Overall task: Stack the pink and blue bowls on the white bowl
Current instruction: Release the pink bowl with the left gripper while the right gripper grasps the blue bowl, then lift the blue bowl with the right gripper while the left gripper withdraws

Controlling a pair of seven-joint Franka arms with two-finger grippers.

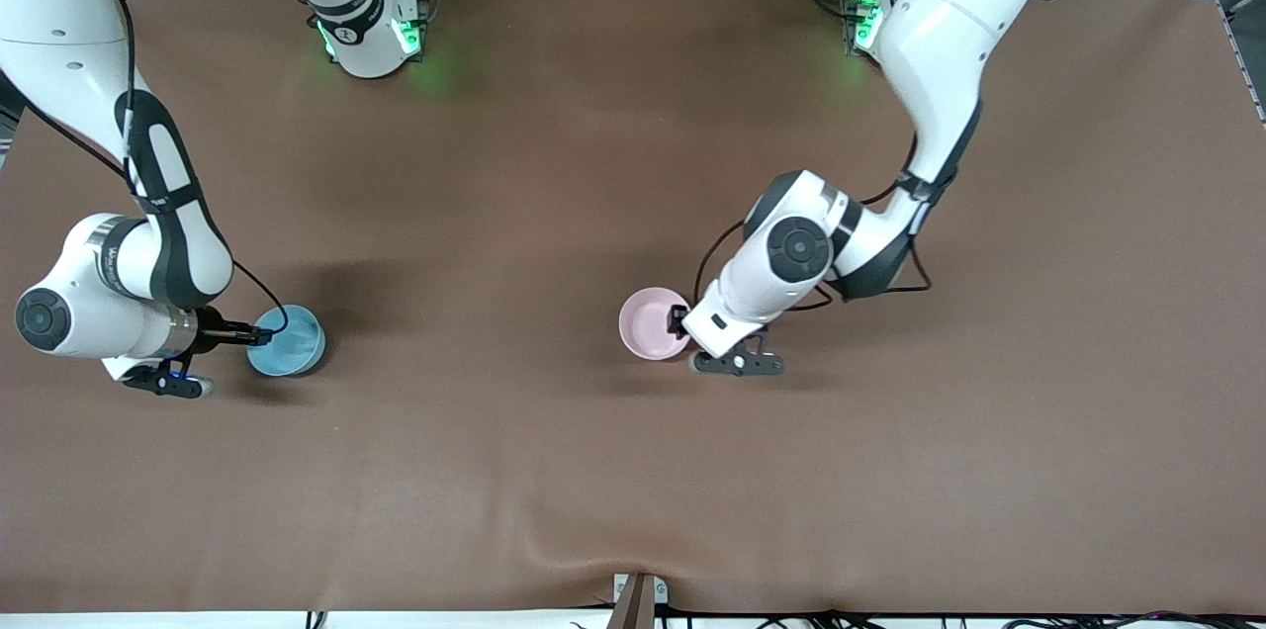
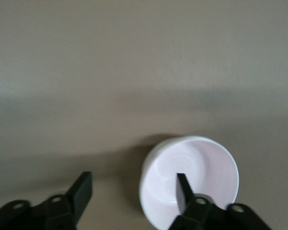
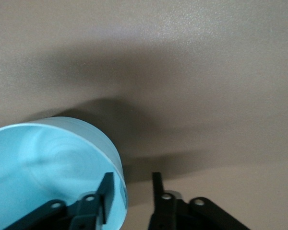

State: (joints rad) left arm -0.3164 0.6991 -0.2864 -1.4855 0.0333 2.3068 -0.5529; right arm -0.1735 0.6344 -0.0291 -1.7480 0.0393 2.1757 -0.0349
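Note:
The pink bowl (image 1: 648, 324) (image 2: 201, 163) stands upright near the table's middle. My left gripper (image 1: 680, 320) (image 2: 133, 179) is above its rim, open wide: one finger over the bowl, the other well outside, gripping nothing. The blue bowl (image 1: 292, 344) (image 3: 48, 167) stands at the right arm's end of the table. My right gripper (image 1: 262, 334) (image 3: 132, 177) straddles its rim, one finger against the inner wall and the other outside with a gap to the wall. The white bowl is hidden; I cannot tell whether it sits under the pink one.
A brown mat (image 1: 554, 164) covers the table. Both arm bases (image 1: 371, 41) stand along the edge farthest from the front camera. A small bracket (image 1: 638, 599) sits at the nearest edge.

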